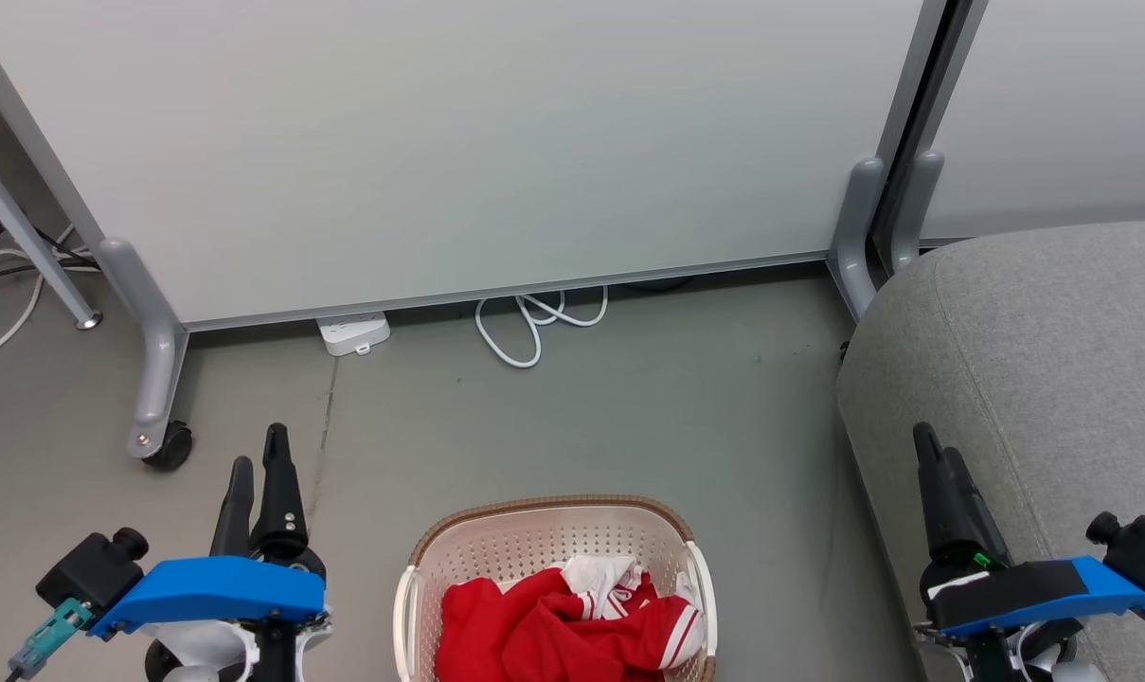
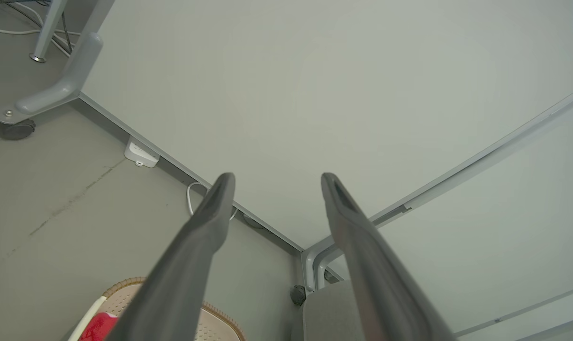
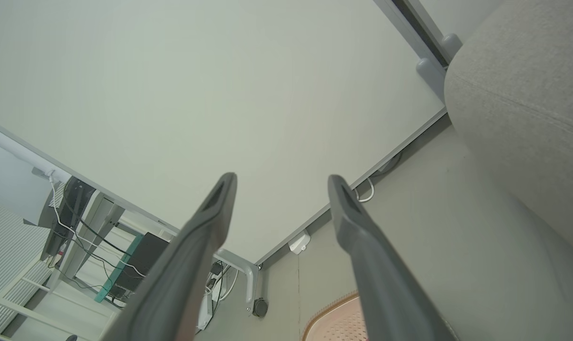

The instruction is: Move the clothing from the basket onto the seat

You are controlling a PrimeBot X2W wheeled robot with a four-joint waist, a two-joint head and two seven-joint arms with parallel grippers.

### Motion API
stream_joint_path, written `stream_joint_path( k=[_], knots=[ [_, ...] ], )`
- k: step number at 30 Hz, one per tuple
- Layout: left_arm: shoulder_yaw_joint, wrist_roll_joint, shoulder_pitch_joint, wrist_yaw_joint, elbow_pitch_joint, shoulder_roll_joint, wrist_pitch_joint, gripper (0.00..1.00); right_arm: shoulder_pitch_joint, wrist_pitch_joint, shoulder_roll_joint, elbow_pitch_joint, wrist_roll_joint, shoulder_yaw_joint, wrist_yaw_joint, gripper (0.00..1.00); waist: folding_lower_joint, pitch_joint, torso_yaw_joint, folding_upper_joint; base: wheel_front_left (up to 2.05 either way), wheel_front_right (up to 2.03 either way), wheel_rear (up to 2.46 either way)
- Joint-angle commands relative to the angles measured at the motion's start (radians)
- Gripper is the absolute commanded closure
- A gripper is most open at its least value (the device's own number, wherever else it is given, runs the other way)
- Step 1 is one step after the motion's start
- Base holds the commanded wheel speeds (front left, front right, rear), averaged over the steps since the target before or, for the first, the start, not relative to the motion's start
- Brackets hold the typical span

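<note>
- One heap of red clothing (image 1: 558, 630) with white trim is lying bunched inside the basket (image 1: 544, 511), toward its near end. I cannot tell how many garments are in the heap.
- One basket, cream and perforated with a brown rim, is sitting on the grey floor (image 1: 629, 407) at bottom centre of the head view, with its perforated bottom showing at the far end.
- One grey seat (image 1: 1055, 360) is standing to the basket's right, apart from it.
- Two grippers are flanking the basket. The left gripper (image 1: 258, 448) is hanging off the basket's left side, and the right gripper (image 1: 937, 443) is hanging in front of the seat's near edge.
- Both are standing released. In each wrist view the two dark fingers (image 2: 201, 227) are spreading wide, gripping nothing.
- Two pale partition panels (image 1: 439, 142) on grey legs are standing behind.
- One caster (image 1: 167, 445), one white power strip (image 1: 352, 333) and one looped white cable (image 1: 534, 327) are sitting at the left panel's foot.
</note>
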Motion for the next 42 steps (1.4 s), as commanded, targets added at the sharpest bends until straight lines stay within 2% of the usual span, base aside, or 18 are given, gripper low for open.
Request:
stream_joint_path(
  k=[1, 20, 42],
  knots=[
    [-0.012, 0.043, -0.028, 0.004, -0.016, 0.008, -0.009, 0.00, -0.022, -0.009, -0.007, -0.018, -0.042, 0.005, 0.001, 0.00, 0.0000, 0.001, 0.000, 0.0000, 0.00, 0.00, 0.00],
    [-0.071, 0.334, -0.040, 0.007, 0.011, 0.010, -0.067, 0.00, -0.031, -0.067, -0.009, 0.006, -0.327, 0.035, 0.002, 0.00, 0.0000, 0.014, 0.001, 0.0000, 0.00, 0.00, 0.00],
    [-0.106, 0.570, -0.046, 0.012, 0.030, 0.010, -0.124, 0.00, -0.031, -0.124, -0.011, 0.011, -0.571, 0.054, 0.002, 0.00, 0.0000, 0.016, 0.005, 0.0000, 0.00, 0.00, 0.00]
  ],
)
